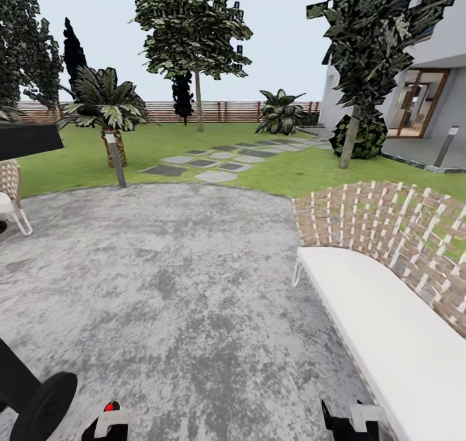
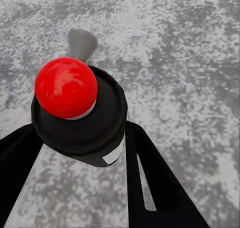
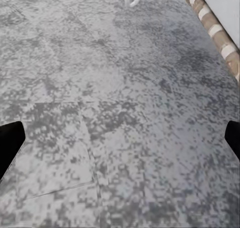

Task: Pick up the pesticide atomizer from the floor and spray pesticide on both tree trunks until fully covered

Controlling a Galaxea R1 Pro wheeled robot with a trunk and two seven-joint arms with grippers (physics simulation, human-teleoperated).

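The robot stands on a paved patio [image 1: 168,279], with a lawn [image 1: 310,172] lying beyond its far curved edge. A woven-backed bench [image 1: 388,286] runs along the patio's right side; a chair [image 1: 10,198] sits at its left edge. Stepping stones [image 1: 213,160] cross the lawn toward the fence [image 1: 226,111] at the back. One tree [image 1: 194,40] rises mid-lawn before the fence, another [image 1: 362,59] at the right, in front of the house [image 1: 421,85]. The pesticide atomizer [image 2: 75,112] sits between the left gripper [image 2: 80,153] fingers, above the paving.
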